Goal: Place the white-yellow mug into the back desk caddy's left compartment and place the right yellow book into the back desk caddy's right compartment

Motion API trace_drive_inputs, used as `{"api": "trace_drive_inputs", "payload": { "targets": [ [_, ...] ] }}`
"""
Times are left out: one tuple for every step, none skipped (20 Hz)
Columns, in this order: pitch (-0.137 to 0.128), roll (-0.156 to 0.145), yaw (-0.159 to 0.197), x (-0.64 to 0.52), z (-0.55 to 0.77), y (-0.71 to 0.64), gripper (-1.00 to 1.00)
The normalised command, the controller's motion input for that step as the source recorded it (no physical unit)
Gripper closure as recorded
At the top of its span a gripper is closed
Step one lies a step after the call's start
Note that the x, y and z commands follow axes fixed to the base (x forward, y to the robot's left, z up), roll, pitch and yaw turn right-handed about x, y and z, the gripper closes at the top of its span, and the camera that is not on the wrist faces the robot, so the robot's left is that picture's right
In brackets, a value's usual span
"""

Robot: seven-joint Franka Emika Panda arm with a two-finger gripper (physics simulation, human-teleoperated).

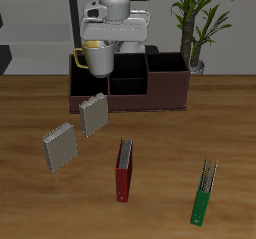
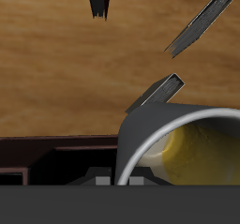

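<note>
My gripper [image 1: 97,49] is shut on the rim of the white-yellow mug [image 1: 96,57], which hangs upright in the air. The mug [image 2: 192,143] shows its yellow inside in the wrist view. It hovers over one end of the dark reddish-brown back desk caddy [image 1: 165,91], the end nearest the two tan books. The caddy's wall [image 2: 47,157] lies just under the mug. The right yellow book [image 1: 58,147] stands tilted on the table in front of the caddy, apart from the gripper. It appears edge-on in the wrist view [image 2: 202,22].
A second tan book [image 1: 93,114] stands farther from the caddy. A red book [image 1: 123,170] and a green book [image 1: 205,193] lie nearer the table's front edge. A potted plant [image 1: 196,28] stands behind the caddy's other end.
</note>
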Motion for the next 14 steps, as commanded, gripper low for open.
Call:
{"api": "trace_drive_inputs", "payload": {
  "targets": [
    [0.02, -0.02, -0.021, -0.06, -0.15, 0.02, 1.0],
    [0.058, 0.027, -0.07, -0.19, -0.23, 0.01, 1.0],
    [0.008, 0.001, 0.018, -0.16, -0.18, 0.06, 1.0],
    [-0.021, -0.107, 0.015, -0.19, -0.06, -0.09, 1.0],
    [0.018, 0.023, -0.047, -0.19, -0.12, 0.06, 1.0],
    [0.006, 0.015, 0.005, -0.16, -0.06, 0.04, 1.0],
    [0.042, -0.016, -0.003, -0.11, -0.12, -0.07, 1.0],
    [-0.028, -0.083, -0.018, -0.19, -0.04, -0.12, 1.0],
    [0.064, 0.104, -0.058, -0.19, -0.18, 0.0, 1.0],
    [0.066, -0.004, -0.003, -0.2, -0.22, -0.07, 1.0],
    [0.029, -0.04, -0.008, -0.17, -0.16, -0.09, 1.0],
    [0.02, 0.015, 0.022, -0.24, -0.18, 0.0, 1.0],
    [0.009, -0.043, 0.053, -0.18, -0.09, -0.12, 1.0],
    [0.0, -0.033, -0.065, -0.26, -0.06, -0.11, 1.0]
  ]
}}
